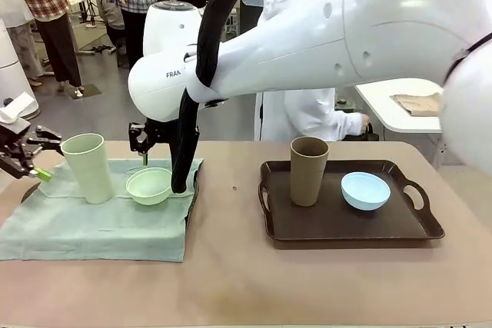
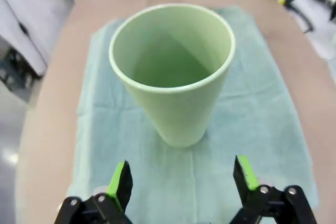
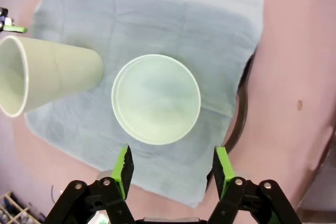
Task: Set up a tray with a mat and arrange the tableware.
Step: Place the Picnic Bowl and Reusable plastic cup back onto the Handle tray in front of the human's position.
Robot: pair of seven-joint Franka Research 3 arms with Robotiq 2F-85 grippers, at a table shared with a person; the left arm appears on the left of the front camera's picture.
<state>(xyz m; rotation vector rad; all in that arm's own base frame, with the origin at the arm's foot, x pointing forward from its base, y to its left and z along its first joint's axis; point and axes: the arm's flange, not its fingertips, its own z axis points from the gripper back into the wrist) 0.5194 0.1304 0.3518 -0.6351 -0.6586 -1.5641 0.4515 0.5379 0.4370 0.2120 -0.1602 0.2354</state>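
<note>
Seen from the front, a tan table (image 1: 231, 282) crosses a busy room, with a person in white (image 1: 296, 117) at its far side and others standing farther back. At left a teal mat (image 1: 100, 228) covers a dark tray (image 1: 192, 205) except for a strip of rim. On the mat stand the pale green tumbler (image 1: 87, 167), upright with its long axis vertical, and the pale green bowl (image 1: 149, 186), mouth up. The left pincer (image 1: 48, 157) is spread just beside the tumbler. The right pincer (image 1: 143, 147), above the bowl, is partly hidden by a black cable (image 1: 184, 151). At right a brown tray (image 1: 346, 224) carries the upright brown tumbler (image 1: 308, 170) and the light blue bowl (image 1: 365, 190). The left wrist view looks into the pale green tumbler's (image 2: 173, 77) open mouth past the spread left pincer (image 2: 181, 177); the far background is blurred. In the right wrist view the right pincer (image 3: 173, 169) is spread over the pale green bowl (image 3: 156, 99), and the picture's edge cuts off the pale green tumbler (image 3: 47, 74).
</note>
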